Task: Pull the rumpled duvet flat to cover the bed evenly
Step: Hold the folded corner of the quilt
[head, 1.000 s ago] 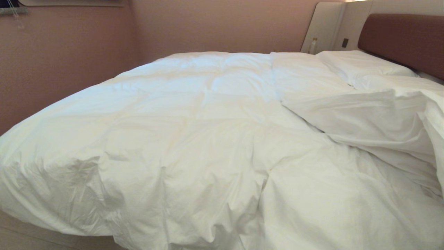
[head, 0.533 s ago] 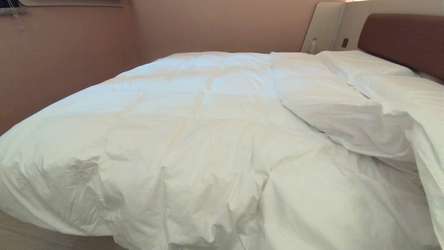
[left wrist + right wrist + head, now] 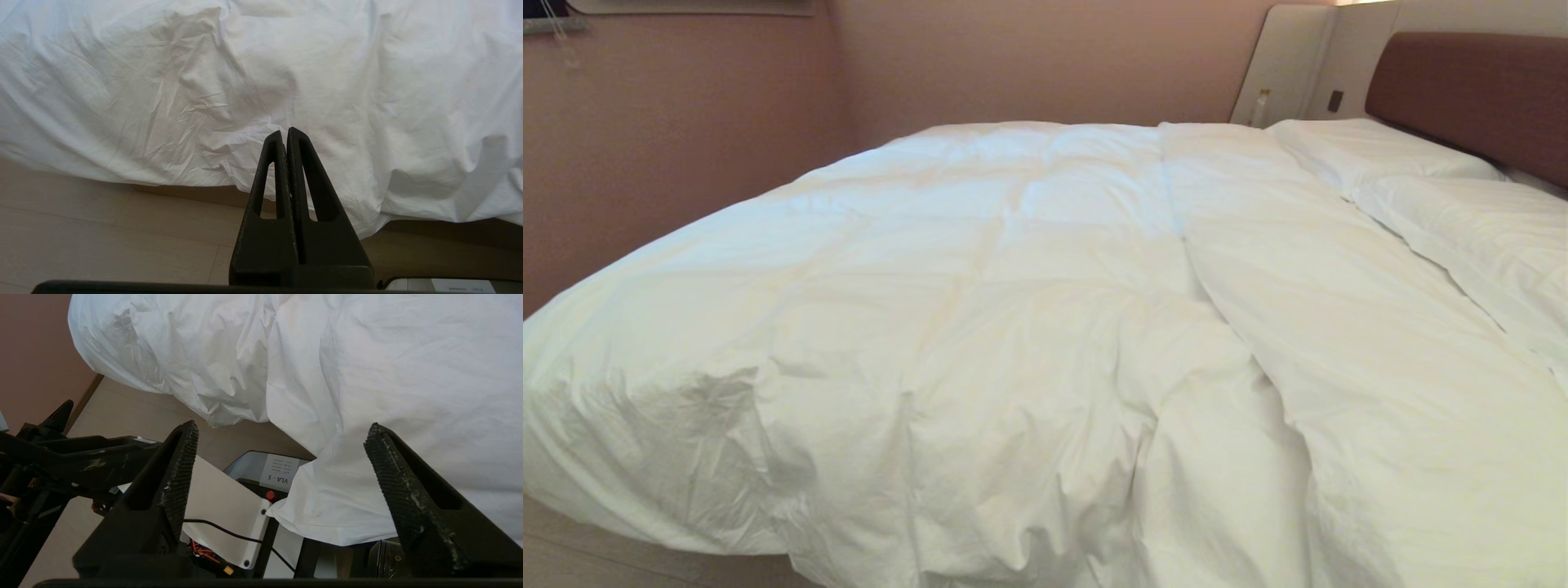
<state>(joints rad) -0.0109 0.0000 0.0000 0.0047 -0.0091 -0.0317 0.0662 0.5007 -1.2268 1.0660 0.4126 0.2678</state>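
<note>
right fingers point(image 3: 278, 433) spread, empty | left fingers point(image 3: 284, 136) pressed together | duvet point(image 3: 1013, 286) fold dropped flat

Two white pillows point(image 3: 1380, 151) lie below pinkish walls point(image 3: 686, 122); pale wood floor point(image 3: 102, 232) shows.

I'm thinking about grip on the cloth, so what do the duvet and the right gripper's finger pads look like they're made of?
The duvet: matte white woven cloth, probably cotton, over soft filling; it creases finely and puffs in quilted squares. The right gripper stands open, and its fingers look like black moulded plastic with ridged, scuffed pads.
</note>
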